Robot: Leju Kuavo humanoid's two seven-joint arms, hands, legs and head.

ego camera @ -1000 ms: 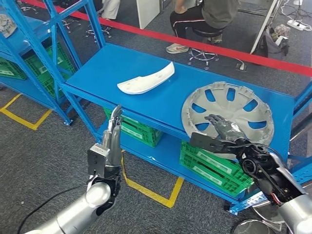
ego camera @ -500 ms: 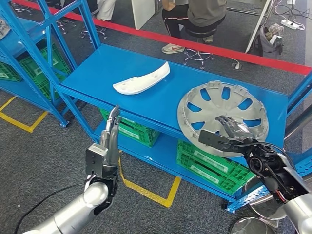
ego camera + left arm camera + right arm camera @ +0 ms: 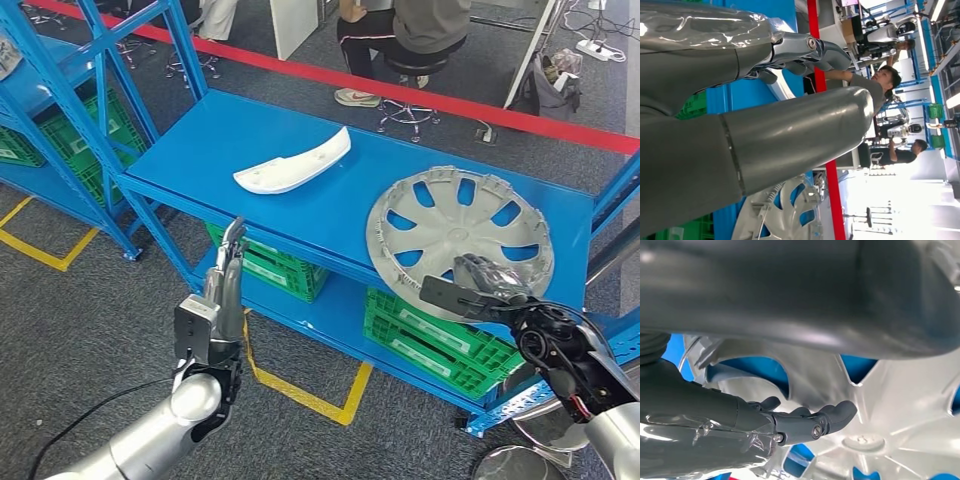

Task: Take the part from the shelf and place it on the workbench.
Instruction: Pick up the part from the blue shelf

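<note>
The part you want, the silver hubcap (image 3: 460, 238), lies flat on the blue shelf (image 3: 226, 150), right under and ahead of your right hand. Going left to right: your left hand (image 3: 226, 275) stands upright in front of the shelf edge, fingers straight and close together, gripping nothing, probably kept clear as a spare. Beyond it and a little to its right, a white curved trim piece (image 3: 290, 165) rests on the shelf, well apart from the hubcap. Your right hand (image 3: 483, 280) hovers palm-down over the hubcap's near rim, fingers extended and released, holding nothing; whether they touch the rim you cannot tell. That low, flat pose looks set for hooking the rim.
</note>
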